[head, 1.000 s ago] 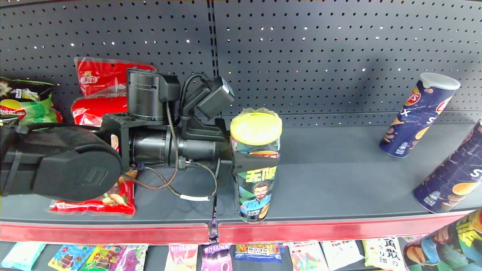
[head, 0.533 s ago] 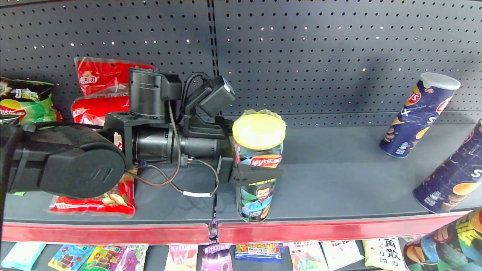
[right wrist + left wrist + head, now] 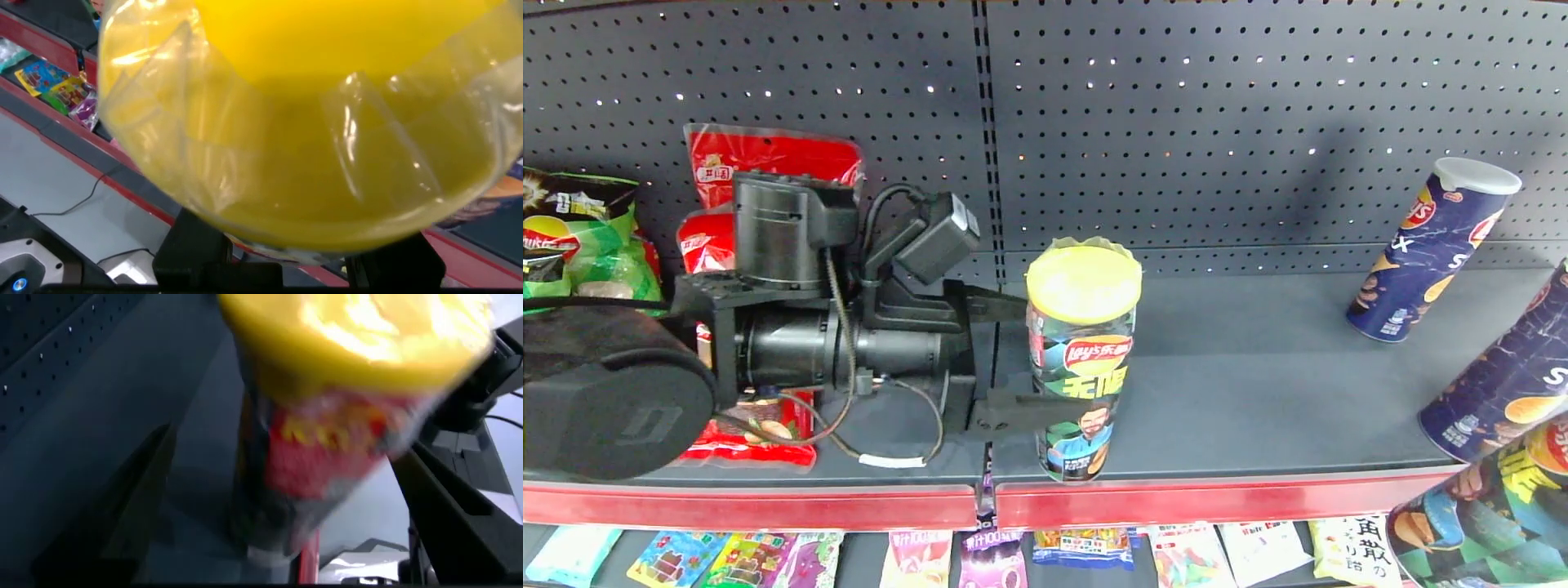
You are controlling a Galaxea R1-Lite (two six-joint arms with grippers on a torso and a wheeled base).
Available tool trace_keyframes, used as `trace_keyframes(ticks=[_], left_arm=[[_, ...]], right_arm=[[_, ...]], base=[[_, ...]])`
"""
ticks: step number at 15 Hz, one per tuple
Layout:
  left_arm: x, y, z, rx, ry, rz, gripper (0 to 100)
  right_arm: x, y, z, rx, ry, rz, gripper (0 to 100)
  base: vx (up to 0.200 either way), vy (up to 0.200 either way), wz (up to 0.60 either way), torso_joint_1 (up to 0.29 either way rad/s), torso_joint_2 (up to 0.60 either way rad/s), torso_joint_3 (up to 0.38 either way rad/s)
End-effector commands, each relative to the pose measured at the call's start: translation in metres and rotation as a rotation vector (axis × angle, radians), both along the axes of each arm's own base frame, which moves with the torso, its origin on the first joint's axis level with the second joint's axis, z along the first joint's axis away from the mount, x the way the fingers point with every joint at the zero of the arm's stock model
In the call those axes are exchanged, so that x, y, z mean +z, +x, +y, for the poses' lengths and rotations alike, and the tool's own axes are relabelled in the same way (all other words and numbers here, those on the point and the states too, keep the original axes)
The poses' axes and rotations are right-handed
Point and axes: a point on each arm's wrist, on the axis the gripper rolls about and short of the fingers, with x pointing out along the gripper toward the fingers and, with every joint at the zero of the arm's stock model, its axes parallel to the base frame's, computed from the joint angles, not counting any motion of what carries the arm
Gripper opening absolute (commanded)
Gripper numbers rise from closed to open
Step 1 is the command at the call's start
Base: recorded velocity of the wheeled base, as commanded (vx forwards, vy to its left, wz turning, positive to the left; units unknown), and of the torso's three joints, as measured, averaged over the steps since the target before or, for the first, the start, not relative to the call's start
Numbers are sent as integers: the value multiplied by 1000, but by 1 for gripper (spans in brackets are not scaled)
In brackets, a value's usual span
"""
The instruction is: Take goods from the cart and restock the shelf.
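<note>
Near the shelf's (image 3: 1258, 384) front lip, the can (image 3: 1082, 359) stands upright, with the left gripper (image 3: 1029, 357) at its 9 o'clock, fingers apart, flanking it. At 4 o'clock, the right gripper (image 3: 290, 265) clamps a second can (image 3: 1478, 523).

Even, moderate lighting from above and in front; near objects are blurred at the wrist cameras.
Head view: the pegboard (image 3: 1176, 122) is dim, with pinpoints of light in its holes and a soft shadow beside the blue can (image 3: 1429, 249). The red shelf strip (image 3: 1217, 500) has a faint sheen and bows toward the edges. The yellow-lidded can (image 3: 359, 343) is smeared, its lid washed out by glare. The second can (image 3: 327, 122) shows glints on its clear wrap.
</note>
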Motion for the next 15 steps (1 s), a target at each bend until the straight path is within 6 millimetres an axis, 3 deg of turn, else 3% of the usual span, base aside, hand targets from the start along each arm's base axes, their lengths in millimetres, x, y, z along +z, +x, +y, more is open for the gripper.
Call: trace_keyframes(ticks=[1,3,5,7,11,15], left_arm=[[3,-25,25,32,-4,-4,100],[-2,-42,37,42,4,12,100],[-10,-60,51,88,23,22,100],[-13,-74,64,147,31,22,100],[-10,-91,77,321,32,23,100],[-14,-96,81,396,53,13,100]], right_arm=[[15,26,11,54,-12,52,0],[26,55,23,84,-20,84,0],[32,105,42,90,-7,47,0],[40,142,63,131,5,13,0],[54,201,104,192,5,7,0],[54,242,136,229,4,5,0]], base=[[0,0,0,0,0,0],[0,0,0,0,0,0],[0,0,0,0,0,0],[0,0,0,0,0,0],[0,0,0,0,0,0],[0,0,0,0,0,0]])
